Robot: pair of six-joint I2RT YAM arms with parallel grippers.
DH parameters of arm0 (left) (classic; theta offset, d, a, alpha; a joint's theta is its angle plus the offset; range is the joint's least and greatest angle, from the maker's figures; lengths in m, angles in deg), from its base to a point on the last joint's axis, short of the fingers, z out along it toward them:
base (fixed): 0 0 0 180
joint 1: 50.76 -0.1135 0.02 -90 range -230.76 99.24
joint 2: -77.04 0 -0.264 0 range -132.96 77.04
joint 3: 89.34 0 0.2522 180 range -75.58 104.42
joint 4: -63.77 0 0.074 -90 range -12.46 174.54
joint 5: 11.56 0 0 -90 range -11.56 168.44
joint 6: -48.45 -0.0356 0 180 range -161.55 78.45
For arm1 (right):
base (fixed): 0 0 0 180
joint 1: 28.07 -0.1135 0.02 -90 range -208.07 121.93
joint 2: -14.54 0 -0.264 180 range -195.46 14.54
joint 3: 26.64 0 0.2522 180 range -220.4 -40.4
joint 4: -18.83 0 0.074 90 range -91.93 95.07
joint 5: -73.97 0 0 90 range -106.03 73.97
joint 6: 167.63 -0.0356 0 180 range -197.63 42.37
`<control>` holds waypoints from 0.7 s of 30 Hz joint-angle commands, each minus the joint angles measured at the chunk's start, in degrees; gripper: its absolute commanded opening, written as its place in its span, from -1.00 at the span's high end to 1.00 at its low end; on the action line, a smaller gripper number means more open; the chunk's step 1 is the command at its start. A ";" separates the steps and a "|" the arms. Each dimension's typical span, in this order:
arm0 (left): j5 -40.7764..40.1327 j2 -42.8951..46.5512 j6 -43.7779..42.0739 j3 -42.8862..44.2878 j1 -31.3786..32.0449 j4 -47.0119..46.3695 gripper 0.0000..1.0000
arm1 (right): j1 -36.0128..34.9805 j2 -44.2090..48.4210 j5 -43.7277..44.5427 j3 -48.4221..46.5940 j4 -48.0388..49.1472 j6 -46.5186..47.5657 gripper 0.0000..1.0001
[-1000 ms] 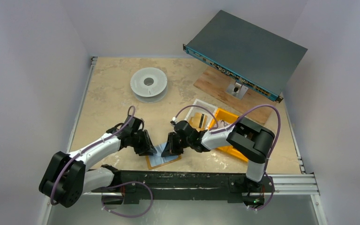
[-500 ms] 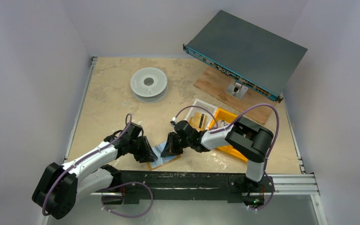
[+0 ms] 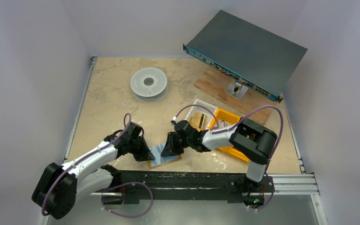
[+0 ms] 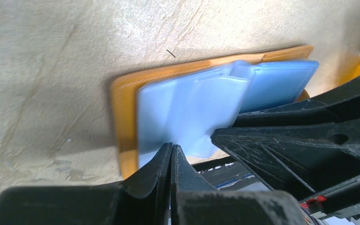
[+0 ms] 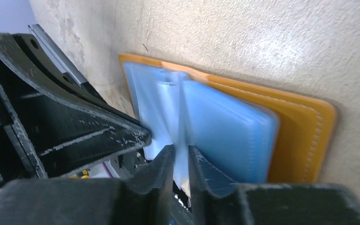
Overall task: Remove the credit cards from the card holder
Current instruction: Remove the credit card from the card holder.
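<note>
So, one card holder (image 3: pixel 166 162) here. It's lying flat and opened up on the table (image 3: pixel 108 103), close to the near edge and right between the two arms. From the left wrist cam you get the mustard-orange cover (image 4: pixel 124 93) with pale blue plastic sleeves (image 4: pixel 187 108) fanned out on top. I count about three leaves, though they overlap and they're see-through, so don't hold me to it.

Two claws are on it, one from each side. The left gripper (image 3: pixel 146 152) has its fingers pressed tight together right at the near edge of the left sleeve. I honestly can't tell whether any plastic is caught in there. The right gripper (image 3: pixel 169 150) is clearer on its own cam: its fingers (image 5: pixel 161 164) are loosely around one sleeve (image 5: pixel 182 140) that stands up from the spine, with a flat sleeve (image 5: pixel 225 136) lying to its right over the orange cover (image 5: pixel 300 136). The two claw tips are nearly touching each other.

Other stuff on the table:
- one white spool (image 3: pixel 148 84), far left
- one grey rack unit (image 3: pixel 248 47), far right, propped over one wooden board (image 3: pixel 211 83)
- one orange bin (image 3: pixel 227 117) beside a white bin (image 3: pixel 198 104), behind the right arm
</note>
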 commanded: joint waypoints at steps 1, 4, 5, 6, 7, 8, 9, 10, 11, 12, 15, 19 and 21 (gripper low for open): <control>-5.56 3.21 -3.20 4.95 0.16 6.76 1.00 | 0.10 5.42 4.89 -1.41 -6.17 3.10 0.51; -6.71 5.17 -5.27 7.86 0.11 10.47 1.00 | 0.10 8.21 6.21 -2.61 -9.87 4.67 0.26; -6.81 5.49 -5.91 8.71 0.13 11.16 1.00 | 0.10 9.19 6.73 -3.12 -10.94 5.17 0.18; -6.59 5.70 -6.58 9.29 0.16 11.43 1.00 | 0.10 10.08 7.25 -3.53 -12.15 5.71 0.12; -5.97 5.66 -7.25 9.77 0.14 11.58 1.00 | 0.10 11.01 7.86 -3.92 -13.22 6.19 0.06; -5.52 5.66 -7.45 10.26 0.25 11.72 1.00 | 0.10 12.01 8.43 -4.40 -14.34 6.73 0.01; -4.73 5.60 -8.01 10.51 0.28 11.22 1.00 | 0.10 12.72 9.13 -4.88 -15.42 7.21 -0.03; -4.07 5.35 -8.18 10.63 0.31 10.68 1.00 | 0.05 13.58 10.00 -5.29 -16.66 7.64 -0.04; -3.16 4.95 -8.42 10.75 0.33 10.04 1.00 | 0.09 14.40 10.56 -5.71 -17.75 8.19 -0.04; -2.14 4.36 -8.64 10.91 0.50 9.13 1.00 | 0.10 15.13 11.13 -6.00 -18.60 8.55 -0.04; -0.42 1.82 -8.42 11.91 1.93 6.74 1.00 | 0.19 17.61 13.89 -6.44 -22.34 8.88 -0.04; -0.18 -2.42 -7.53 13.81 4.67 3.35 0.96 | 0.19 20.54 17.52 -6.45 -25.99 9.35 -0.04; 0.14 -4.68 -7.10 14.75 5.85 1.61 0.90 | 0.14 21.93 18.47 -5.97 -27.07 9.35 -0.04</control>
